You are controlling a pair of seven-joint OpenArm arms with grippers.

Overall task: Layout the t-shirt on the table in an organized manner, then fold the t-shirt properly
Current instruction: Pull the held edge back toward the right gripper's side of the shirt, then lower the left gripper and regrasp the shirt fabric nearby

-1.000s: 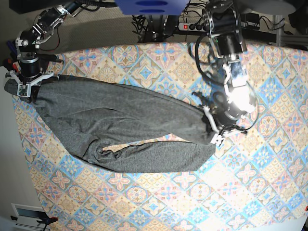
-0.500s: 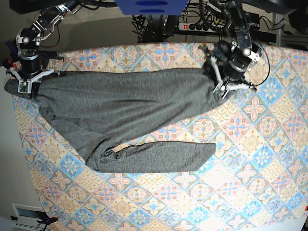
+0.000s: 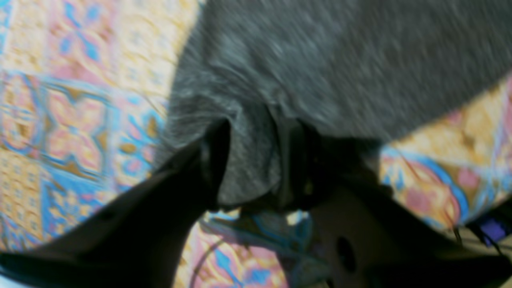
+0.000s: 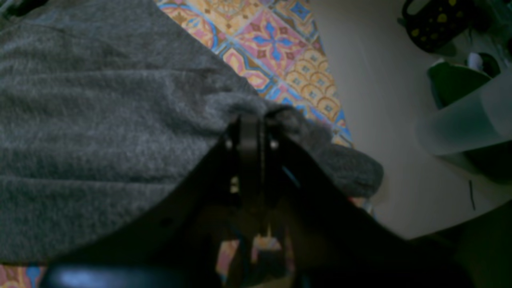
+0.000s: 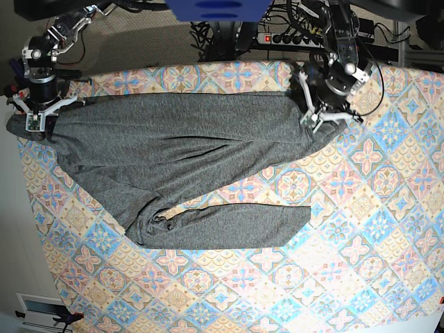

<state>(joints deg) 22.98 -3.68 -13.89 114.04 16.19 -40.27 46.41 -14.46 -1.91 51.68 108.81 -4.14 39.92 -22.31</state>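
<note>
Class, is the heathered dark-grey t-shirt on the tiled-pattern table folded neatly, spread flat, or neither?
Neither. The heathered dark-grey t-shirt is stretched along the far side of the pastel tile-patterned table, with its near part doubled over in a loose, wrinkled flap.

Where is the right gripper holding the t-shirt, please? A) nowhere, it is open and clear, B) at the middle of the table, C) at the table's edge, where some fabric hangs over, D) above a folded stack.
C: the right gripper is shut on the t-shirt beside the table edge, with fabric spilling past it.
</note>
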